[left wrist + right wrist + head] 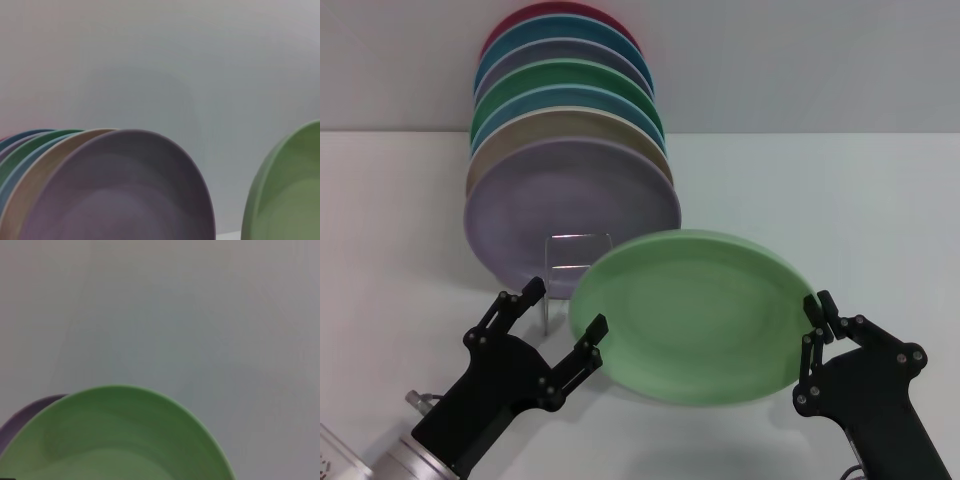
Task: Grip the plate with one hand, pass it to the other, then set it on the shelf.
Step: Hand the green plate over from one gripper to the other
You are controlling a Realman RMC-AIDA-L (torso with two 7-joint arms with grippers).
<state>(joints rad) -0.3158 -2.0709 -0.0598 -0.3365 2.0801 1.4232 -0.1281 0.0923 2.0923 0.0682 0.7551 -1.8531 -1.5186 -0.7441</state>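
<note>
Handover stage. Plate [692, 315] held tilted above table, between both grippers. Right gripper [819, 325] clenched on its right rim. Left gripper [564, 312] spread wide, one finger touching left rim; shelf [577, 252] just beyond.

Plate [690, 315] mint green – tools [817, 335] black, rack [575, 262] silver

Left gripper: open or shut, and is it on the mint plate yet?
Open. The left gripper has its fingers spread wide, one fingertip at the plate rim; contact cannot be told. The right gripper pinches the opposite rim.
</note>
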